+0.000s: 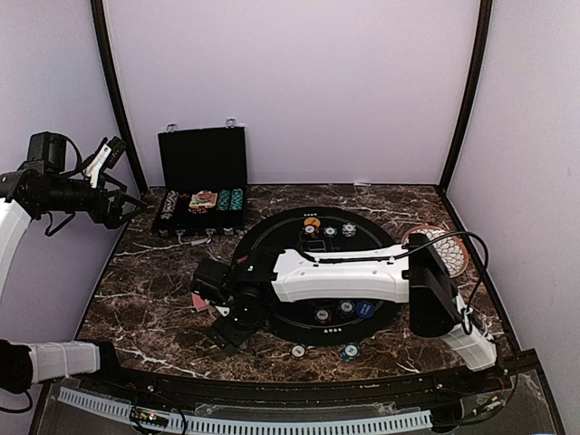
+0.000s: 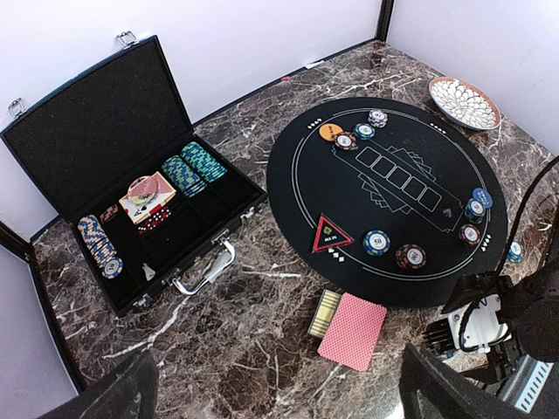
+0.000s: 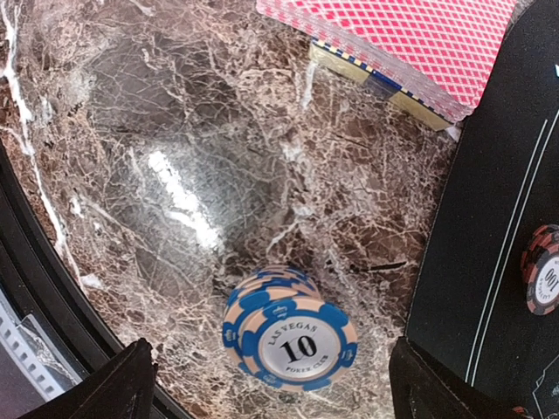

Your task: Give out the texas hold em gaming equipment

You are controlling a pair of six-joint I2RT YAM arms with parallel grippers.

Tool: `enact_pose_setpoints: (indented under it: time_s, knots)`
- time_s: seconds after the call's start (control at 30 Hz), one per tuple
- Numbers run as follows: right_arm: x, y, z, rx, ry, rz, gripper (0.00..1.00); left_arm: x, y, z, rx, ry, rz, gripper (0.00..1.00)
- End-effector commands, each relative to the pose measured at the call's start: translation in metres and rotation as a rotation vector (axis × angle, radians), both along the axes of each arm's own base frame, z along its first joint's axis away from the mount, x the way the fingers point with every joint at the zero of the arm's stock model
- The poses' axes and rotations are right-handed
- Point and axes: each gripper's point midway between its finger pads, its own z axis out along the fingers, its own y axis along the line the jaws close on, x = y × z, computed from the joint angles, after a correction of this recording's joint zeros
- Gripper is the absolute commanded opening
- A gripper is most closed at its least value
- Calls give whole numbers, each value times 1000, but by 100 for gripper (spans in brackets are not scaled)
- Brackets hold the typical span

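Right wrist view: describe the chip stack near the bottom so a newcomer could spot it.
Find the black mat along the right side. Left of it, on bare marble below the red-backed cards, stands a short chip stack. It is blue and cream, marked 10; the mat's chip is red.

Brown marble counter (image 3: 175,131) fills most of view, glare patch near middle. Short stack of blue-and-peach striped chips (image 3: 290,336) low centre; top chip reads "LAS VEGAS 10 POKER CLUB". Dark fingers (image 3: 96,388) spread wide at bottom corners, stack between, touching neither. Red-backed cards (image 3: 393,35) at top, yellow-and-blue edge (image 3: 349,68) showing beneath. Black mat (image 3: 489,262) on right, red chip (image 3: 543,271) on it, cut by frame.
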Motion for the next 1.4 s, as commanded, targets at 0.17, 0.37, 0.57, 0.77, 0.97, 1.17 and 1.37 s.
enact_pose_setpoints:
  time_s: [0.17,0.37,0.57,0.77,0.97,1.17,1.37]
  knots:
    - [0,15,-1,33,33,37,87,-3,-2,6,-9,-11,-19,99]
    - [1,16,-7,26,36,38,85,-3,-3,7,-11,-13,-20,99]
    - [4,16,-11,12,25,35,84,-3,-3,8,-11,-18,-22,99]
    - [4,18,-9,25,26,34,78,-3,-3,7,-10,-15,-21,99]
    - [8,18,-3,34,3,25,68,-3,-2,6,-8,-16,-20,99]
    - [10,16,0,40,-12,17,61,-3,-2,6,-9,-17,-17,99]
    - [11,16,2,41,-16,18,54,-2,-3,6,-12,-15,-19,99]
